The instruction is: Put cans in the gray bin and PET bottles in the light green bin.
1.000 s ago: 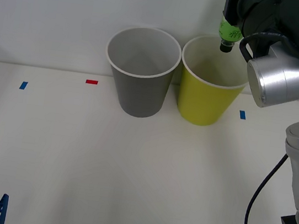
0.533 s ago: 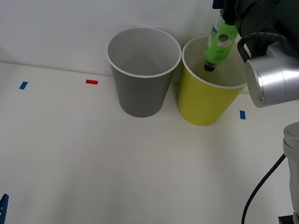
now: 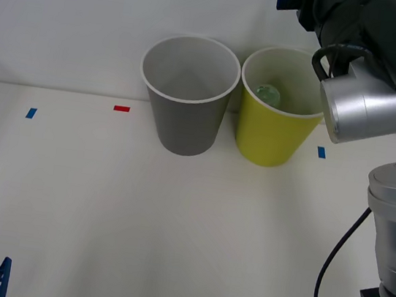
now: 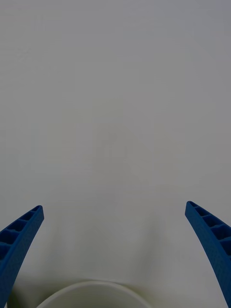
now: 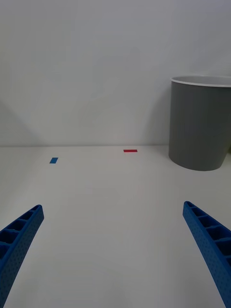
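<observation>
- Right gripper point(image 4: 115, 260) of mine hangs above the green bin point(image 3: 271, 140), fingers point(image 4: 211, 240) spread wide apart with nothing between them; that bin's white rim shows just below them in the right wrist view.
- Bottle point(image 3: 268, 94) lies inside the green bin, its pale base showing against the whitish inner wall.
- Gray bin point(image 3: 184, 121) stands just beside the green bin, on its left, both upright on the white table point(image 3: 101, 209).
- Left gripper point(image 5: 113, 257) sits low over the table's near left, well apart from the bins, its fingers wide open and holding nothing.
</observation>
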Robot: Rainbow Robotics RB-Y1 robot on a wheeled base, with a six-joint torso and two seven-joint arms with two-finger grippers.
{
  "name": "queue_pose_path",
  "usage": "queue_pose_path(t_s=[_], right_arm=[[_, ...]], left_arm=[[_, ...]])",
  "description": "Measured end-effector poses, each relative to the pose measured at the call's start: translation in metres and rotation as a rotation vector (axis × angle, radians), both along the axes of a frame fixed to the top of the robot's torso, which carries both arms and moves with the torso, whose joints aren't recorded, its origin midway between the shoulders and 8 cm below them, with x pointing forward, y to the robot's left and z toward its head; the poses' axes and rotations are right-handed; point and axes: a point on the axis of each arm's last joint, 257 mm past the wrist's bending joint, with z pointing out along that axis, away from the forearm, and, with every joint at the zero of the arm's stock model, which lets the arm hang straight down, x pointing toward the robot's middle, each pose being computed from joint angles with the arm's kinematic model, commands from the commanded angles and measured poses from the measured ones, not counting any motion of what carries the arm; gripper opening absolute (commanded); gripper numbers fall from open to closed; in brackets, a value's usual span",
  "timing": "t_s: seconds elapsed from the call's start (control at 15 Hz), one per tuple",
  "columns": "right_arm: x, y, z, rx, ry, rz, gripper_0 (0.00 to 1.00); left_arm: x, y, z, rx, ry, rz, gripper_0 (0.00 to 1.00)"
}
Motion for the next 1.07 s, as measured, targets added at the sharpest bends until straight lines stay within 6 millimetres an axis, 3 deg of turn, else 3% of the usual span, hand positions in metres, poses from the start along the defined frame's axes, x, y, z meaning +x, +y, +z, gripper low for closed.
queue_pose_path(t_s=[0.27, 0.6, 0.8, 1.07], right_arm=[[-0.044, -0.027, -0.012, 0.041, -0.029, -0.015, 1.0], [-0.107, -0.059, -0.042, 0.055, -0.016, -0.019, 1.0], [-0.131, -0.079, -0.069, 0.046, 0.028, -0.052, 1.0], [-0.15, -0.09, -0.087, -0.017, -0.009, -0.041, 1.0]], left_arm=[[0.0, 0.0, 0.0, 0.0, 0.0, 0.0, 1.0], [0.0, 0.0, 0.0, 0.0, 0.0, 0.0, 1.0], [0.0, 0.0, 0.0, 0.0, 0.0, 0.0, 1.0], [0.0, 0.0, 0.0, 0.0, 0.0, 0.0, 1.0]])
